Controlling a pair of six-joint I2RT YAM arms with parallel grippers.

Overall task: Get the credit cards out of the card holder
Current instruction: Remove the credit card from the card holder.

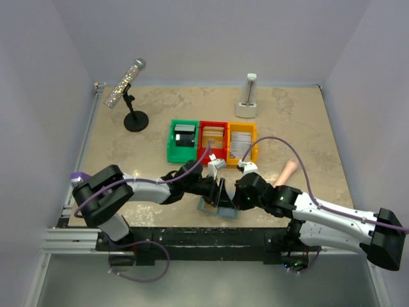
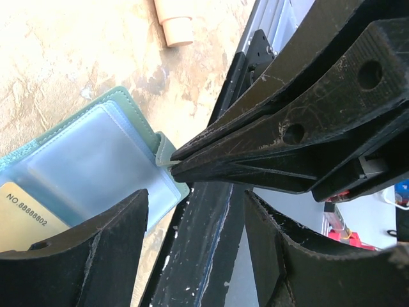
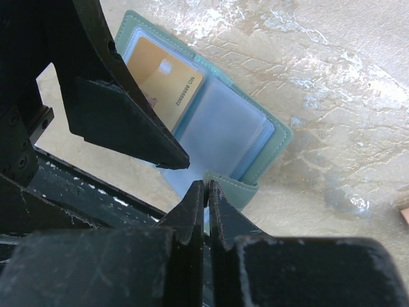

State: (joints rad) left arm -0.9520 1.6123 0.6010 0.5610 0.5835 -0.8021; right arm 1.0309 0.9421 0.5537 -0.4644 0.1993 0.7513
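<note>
You see a table (image 1: 300,128) with a sandy, stone-like top. Pale purple-grey walls stand close on three sides: the back wall (image 1: 204,38), the left wall (image 1: 38,96) and the right wall (image 1: 374,96). A black strip (image 1: 192,234) and a silver rail (image 1: 64,243) run along the near edge. Below lies grey floor (image 1: 211,291). The light is soft.

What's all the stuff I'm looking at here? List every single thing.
card holder: one, pale blue-green, open at near table edge
credit card: one showing, tan, in a clear pocket
bins: three, green, red, yellow, row mid-table
glittery microphone: one, silver on black stand, far left
white upright object: one, far side
peach cylinder: one, right side
table: one, beige marbled
left gripper: one, black, open, over holder
right gripper: one, black, shut on holder's tab
</note>
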